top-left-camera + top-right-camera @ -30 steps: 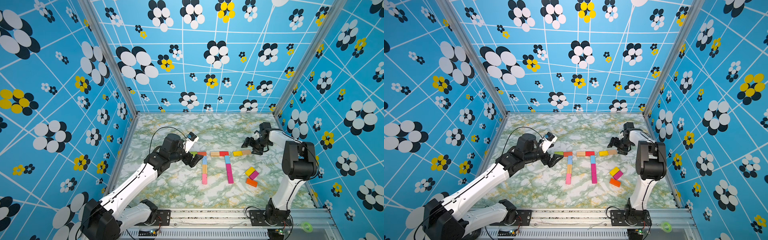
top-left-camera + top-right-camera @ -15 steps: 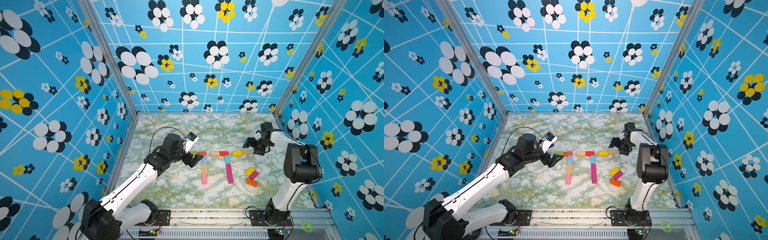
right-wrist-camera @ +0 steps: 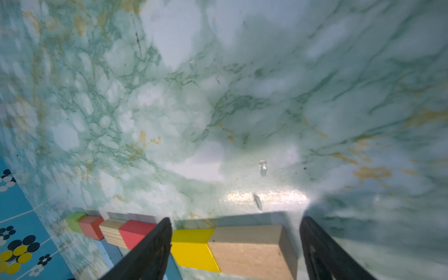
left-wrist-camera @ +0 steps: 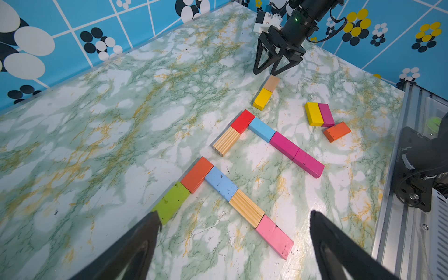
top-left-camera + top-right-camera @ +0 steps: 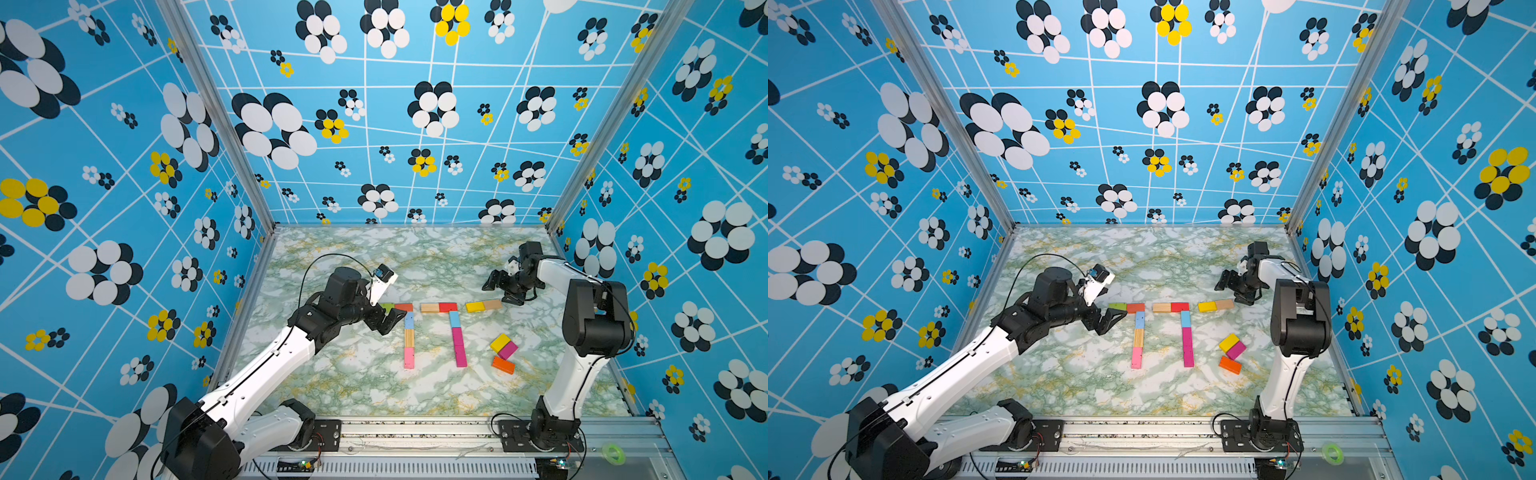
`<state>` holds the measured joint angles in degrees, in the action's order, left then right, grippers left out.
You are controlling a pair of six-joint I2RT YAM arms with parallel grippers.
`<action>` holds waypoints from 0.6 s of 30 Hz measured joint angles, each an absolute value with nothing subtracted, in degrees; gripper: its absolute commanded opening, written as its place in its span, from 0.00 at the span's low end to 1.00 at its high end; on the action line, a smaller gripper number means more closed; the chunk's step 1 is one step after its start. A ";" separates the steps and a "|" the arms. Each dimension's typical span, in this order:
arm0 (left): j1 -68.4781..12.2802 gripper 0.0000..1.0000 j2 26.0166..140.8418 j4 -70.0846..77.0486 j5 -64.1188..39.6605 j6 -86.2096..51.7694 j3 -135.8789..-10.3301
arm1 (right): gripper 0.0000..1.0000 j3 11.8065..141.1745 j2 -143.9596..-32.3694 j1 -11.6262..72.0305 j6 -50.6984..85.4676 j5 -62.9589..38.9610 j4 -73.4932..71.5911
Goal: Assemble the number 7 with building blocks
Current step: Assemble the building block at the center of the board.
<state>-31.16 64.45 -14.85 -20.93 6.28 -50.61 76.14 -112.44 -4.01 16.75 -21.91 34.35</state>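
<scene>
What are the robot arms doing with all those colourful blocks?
They are building number 7s from blocks on the marble table. Two lie finished: the first 7 by the left hand, and the second 7 beside it. A third has only its top bar, a yellow block joined to a plain wood block. The right hand is open at the wood block's end. Both hands hold nothing. A spare yellow block, a magenta block and an orange block wait nearby.

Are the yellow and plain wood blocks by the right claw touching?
Touching: right wrist view shows the yellow block and plain wood block butted together, no gap.
</scene>
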 measured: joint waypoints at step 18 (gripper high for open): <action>-31.22 0.99 64.45 -14.87 -20.93 6.28 -50.61 | 0.85 73.17 -110.78 -4.05 16.84 -23.33 31.86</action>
